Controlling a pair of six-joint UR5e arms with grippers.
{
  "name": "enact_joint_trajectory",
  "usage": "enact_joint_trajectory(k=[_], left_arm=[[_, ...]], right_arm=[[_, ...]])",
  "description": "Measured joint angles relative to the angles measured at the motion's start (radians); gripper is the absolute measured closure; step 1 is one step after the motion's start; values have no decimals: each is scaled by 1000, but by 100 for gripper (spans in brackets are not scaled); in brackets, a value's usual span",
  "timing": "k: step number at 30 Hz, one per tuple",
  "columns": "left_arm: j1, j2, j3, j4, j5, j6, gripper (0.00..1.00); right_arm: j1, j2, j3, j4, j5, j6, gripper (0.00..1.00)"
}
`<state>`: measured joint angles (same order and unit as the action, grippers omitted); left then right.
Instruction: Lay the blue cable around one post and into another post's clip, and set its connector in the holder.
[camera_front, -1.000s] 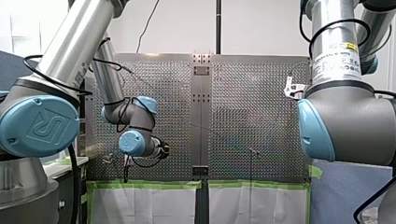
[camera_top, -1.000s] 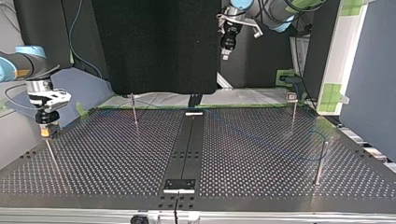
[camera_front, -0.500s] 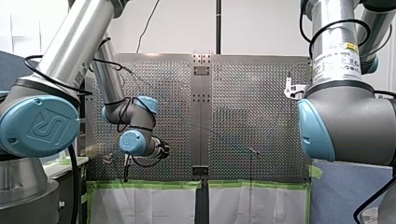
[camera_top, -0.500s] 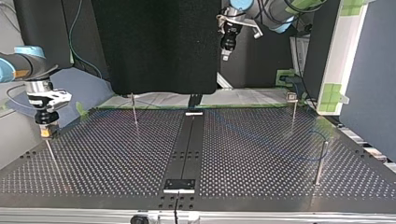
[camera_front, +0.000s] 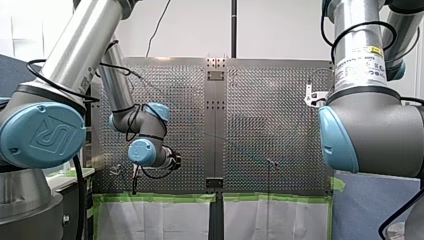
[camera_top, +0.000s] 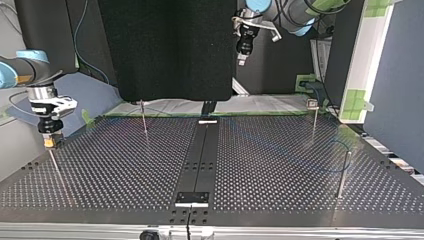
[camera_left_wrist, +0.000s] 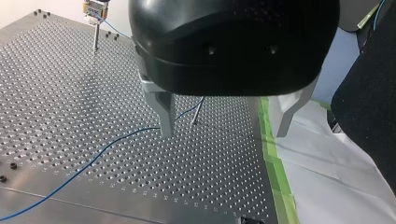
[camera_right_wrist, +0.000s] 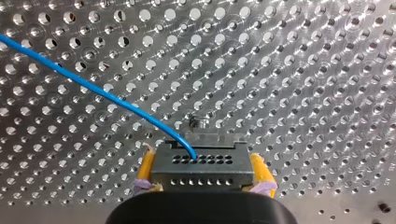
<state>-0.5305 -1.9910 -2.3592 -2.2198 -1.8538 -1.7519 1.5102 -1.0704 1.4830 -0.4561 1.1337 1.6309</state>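
My right gripper (camera_right_wrist: 201, 179) has yellow pads and is shut on a dark grey connector (camera_right_wrist: 201, 163). It holds the connector just above the small top of a holder post (camera_right_wrist: 200, 124). The blue cable (camera_right_wrist: 93, 88) leaves the connector and runs away over the plate. In the top view my right gripper (camera_top: 49, 141) hangs at the left, over a thin post (camera_top: 55, 167). My left gripper (camera_left_wrist: 224, 126) is open and empty, high above the plate. Below it the cable (camera_left_wrist: 93, 161) passes a post (camera_left_wrist: 198, 112). In the top view my left gripper (camera_top: 241, 59) is at the back.
Three more thin posts stand on the perforated plate (camera_top: 125, 170): one at the back left (camera_top: 144, 117), one with a clip at the back right (camera_top: 314, 117), one at the right (camera_top: 342, 172). Green tape (camera_left_wrist: 273, 163) edges the plate.
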Motion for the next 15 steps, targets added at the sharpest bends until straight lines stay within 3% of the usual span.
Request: enact_joint_trajectory(k=[15], left_arm=[[1,0,0,-2,0,0,0]], right_arm=[[0,21,1,5,1,-4,100]])
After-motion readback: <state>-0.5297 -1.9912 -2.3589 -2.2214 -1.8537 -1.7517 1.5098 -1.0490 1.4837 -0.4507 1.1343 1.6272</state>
